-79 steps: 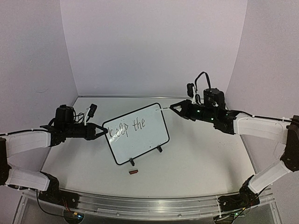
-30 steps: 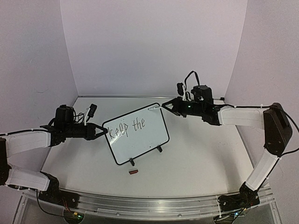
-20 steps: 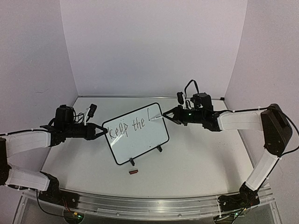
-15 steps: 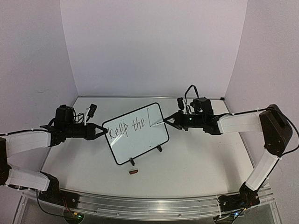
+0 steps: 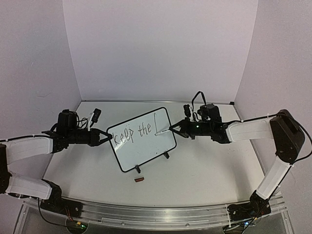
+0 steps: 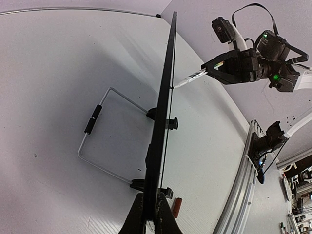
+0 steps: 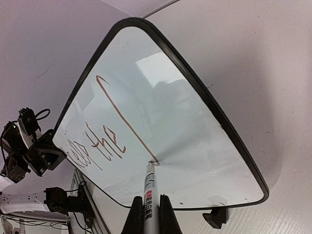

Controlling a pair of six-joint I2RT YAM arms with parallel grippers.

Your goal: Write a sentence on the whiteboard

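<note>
Top view: the board stands tilted in the middle of the table. The left gripper is clamped on its 9 o'clock edge. The right gripper, clamped on the marker, reaches in from 3 o'clock. The sentence reads "keep the", with one long stroke at 3 o'clock of "the". A red cap lies on the table at 6 o'clock of the board.

Left wrist: the board shows edge-on, its rim pinched between the fingers — the marker meets its face from 2 o'clock. That push calls for a firm, unmoving hold, or the board may swing on its wire stand.

Right wrist: the tip touches the foot of the long hooked stroke — likely an "f". Little room is left toward the rim, so the next letters are best kept small. Pressure should stay light and even, and the tip should lift clean before the crossbar.
</note>
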